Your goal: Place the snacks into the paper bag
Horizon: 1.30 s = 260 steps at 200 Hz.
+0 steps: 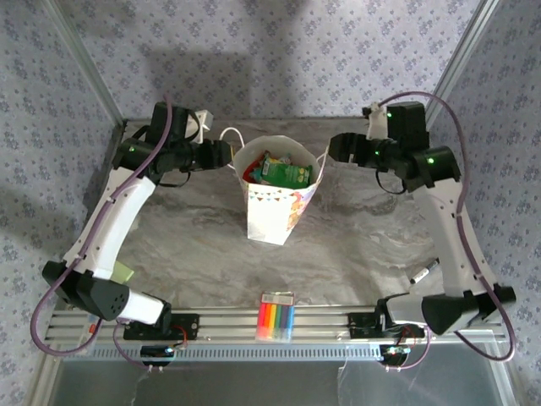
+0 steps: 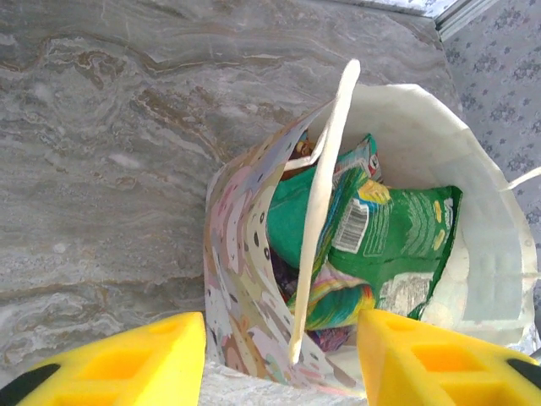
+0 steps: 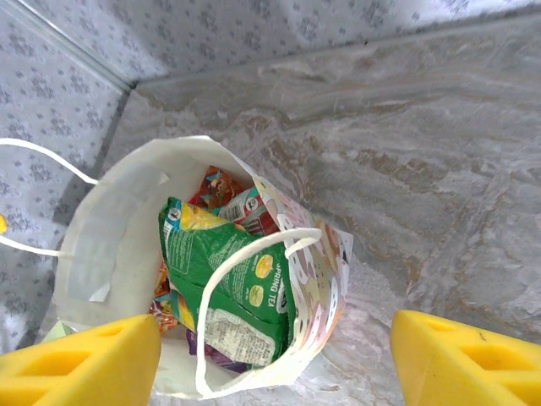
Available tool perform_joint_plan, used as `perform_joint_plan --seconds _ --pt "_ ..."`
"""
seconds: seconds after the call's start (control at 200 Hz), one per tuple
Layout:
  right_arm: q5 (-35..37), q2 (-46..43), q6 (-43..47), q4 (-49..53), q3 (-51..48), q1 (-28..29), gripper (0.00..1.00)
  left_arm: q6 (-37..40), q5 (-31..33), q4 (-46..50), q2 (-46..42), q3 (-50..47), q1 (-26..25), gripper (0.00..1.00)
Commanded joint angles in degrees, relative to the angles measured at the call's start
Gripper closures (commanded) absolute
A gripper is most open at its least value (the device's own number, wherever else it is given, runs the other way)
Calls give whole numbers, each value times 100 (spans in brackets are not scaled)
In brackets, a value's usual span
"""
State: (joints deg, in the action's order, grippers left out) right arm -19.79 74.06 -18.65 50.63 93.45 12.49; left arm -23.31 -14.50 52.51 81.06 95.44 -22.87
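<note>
The paper bag (image 1: 275,211) stands on the table (image 1: 380,245) with the snacks (image 1: 279,169) inside it, a green packet (image 3: 224,279) on top. The left gripper (image 1: 226,157) and right gripper (image 1: 336,145) flank the bag's rim, fingers spread apart, gripping nothing.

- We note a rainbow-striped marker pack (image 1: 277,316) at the middle of the near edge, lying partly over the metal rail (image 1: 211,326).
- The table (image 1: 186,245) has a grey marbled top.
- Floral-print walls (image 1: 296,51) stand behind and at both sides.
- We see a small yellow-green slip (image 1: 125,272) near the table's left edge.
</note>
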Motion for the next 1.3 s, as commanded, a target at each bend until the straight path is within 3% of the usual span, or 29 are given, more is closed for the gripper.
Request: perform_joint_plan --seconds 0.0,0.185,0.37,0.415,0.44,0.57,0.7,0.765,0.8,1.044,1.294 --pt "16 -430 -12 111 -145 -178 24 325 145 314 -301 323 17 47" --pt "131 -950 122 138 -687 -525 20 747 334 311 -633 -28 280 46" --pt "199 -1289 227 -45 -1585 -1103 17 894 762 -639 -1253 -1504 763 44" --pt "191 -1366 354 -319 -1885 -1247 13 877 1011 -905 -1384 -1842 903 44" --pt "107 -1413 457 -457 -2048 -1282 1 831 1197 -1041 -1455 -2037 991 44" --pt "307 -1550 671 -1131 -2910 -1300 0 568 2171 -1610 -1586 -2855 1548 40" --pt "679 -1488 658 -1589 -3417 -1319 0 567 2886 -2466 -1692 -3643 1751 26" --pt "848 -1428 691 -1865 -3615 -1319 0 535 3115 -2906 -1733 -4007 1757 2" --pt "975 -1394 704 -1944 -3700 -1319 0 464 3227 -3111 -1741 -4171 1760 0" --pt "1149 -992 947 -2248 -3878 -1314 0 784 3213 -3798 -1368 -4500 1759 0" --pt "1601 -1127 1139 -4375 -5147 -1328 0 1160 3115 -4218 -730 -4660 1768 0"
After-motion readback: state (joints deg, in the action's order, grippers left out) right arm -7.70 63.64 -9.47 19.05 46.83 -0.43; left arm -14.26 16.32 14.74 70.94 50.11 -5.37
